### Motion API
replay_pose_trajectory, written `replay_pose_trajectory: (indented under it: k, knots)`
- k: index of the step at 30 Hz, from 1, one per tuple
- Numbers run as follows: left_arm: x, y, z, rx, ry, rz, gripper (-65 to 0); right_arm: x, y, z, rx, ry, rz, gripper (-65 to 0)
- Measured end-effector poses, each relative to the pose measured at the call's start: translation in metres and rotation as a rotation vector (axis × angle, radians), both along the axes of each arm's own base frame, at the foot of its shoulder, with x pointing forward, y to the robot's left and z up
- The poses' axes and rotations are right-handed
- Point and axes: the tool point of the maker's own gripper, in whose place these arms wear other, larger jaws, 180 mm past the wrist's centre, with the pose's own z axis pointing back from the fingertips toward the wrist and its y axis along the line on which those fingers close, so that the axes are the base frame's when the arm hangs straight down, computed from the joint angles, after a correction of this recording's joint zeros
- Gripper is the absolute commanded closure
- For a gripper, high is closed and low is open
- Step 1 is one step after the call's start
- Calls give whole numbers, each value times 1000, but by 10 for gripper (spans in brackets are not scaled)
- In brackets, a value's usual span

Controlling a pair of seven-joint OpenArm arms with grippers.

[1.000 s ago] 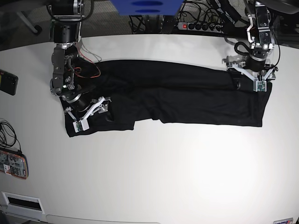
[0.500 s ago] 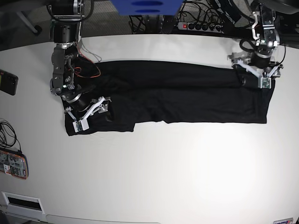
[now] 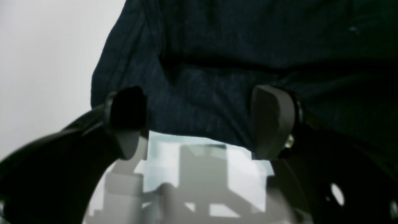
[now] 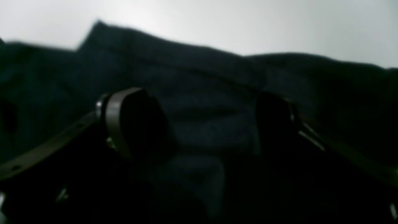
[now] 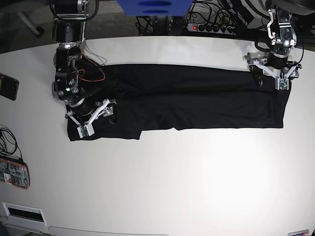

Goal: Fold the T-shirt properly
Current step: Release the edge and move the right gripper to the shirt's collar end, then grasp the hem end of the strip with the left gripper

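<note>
Both hands stand spread apart over the black T-shirt [image 5: 197, 103]: the left hand [image 5: 270, 79] at one end, the right hand [image 5: 96, 118] at the other. The shirt lies in a long band across the white counter [image 5: 172, 187]. A power strip [image 5: 209, 27] lies beyond the far edge, a phone [image 5: 9, 86] and another device [image 5: 14, 173] near the right arm's side.

No legible txt or labels anywhere

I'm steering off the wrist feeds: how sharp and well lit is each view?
Base view: sharp, evenly lit, T-shirt edges clear. Left wrist view: soft, cloth weave still visible, left pincer readable. Right wrist view: dark and blurred, right pincer barely separates from the cloth.
</note>
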Motion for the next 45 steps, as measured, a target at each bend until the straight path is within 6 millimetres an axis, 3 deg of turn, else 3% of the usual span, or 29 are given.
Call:
replay_pose_trajectory:
  k: [4, 9, 15, 17, 20, 22, 26, 27, 30, 32, 36, 40, 42, 45]
  knots:
    - [12, 1, 3, 4, -3, 4, -517, 1, -1, 25, -71, -23, 26, -519]
    - [15, -1, 8, 17, -2, -4, -516, 15, 9, 78, -103, -147, 60, -519]
    - [37, -21, 55, 40, -119, -79, -514, -3, 18, 108, -140, -208, 92, -520]
    - [37, -19, 66, 51, -103, -70, -514, -16, 20, 102, -130, -193, 99, -520]
    - [28, 8, 85, 110, -54, 12, -516, -58, 29, 64, -134, -51, 136, -520]
    - [28, 24, 96, 152, -26, 35, -514, -79, 39, 48, -130, 16, 178, -520]
    - [52, 45, 111, 202, -27, 14, -514, -59, 65, 75, -75, -111, 211, -520]
    - [54, 53, 112, 218, -19, 18, -514, -60, 70, 78, -57, -132, 221, -520]
    - [52, 68, 96, 210, 50, 14, -514, -81, 81, 63, -46, -84, 256, -520]
    - [56, 64, 75, 123, 94, -30, -514, -91, 91, 63, -11, -95, 280, -520]
    - [90, 53, 56, -121, 56, -111, -513, -81, 99, 77, 21, -167, 275, -520]
    - [82, 68, 46, -195, 85, -95, -513, -84, 100, 74, 21, -156, 280, -520]
    - [72, 65, 38, -217, 118, -98, -513, -85, 99, 73, 18, -150, 280, -520]
    - [74, 58, 35, -250, 105, -117, -513, -83, 98, 75, 20, -161, 276, -519]
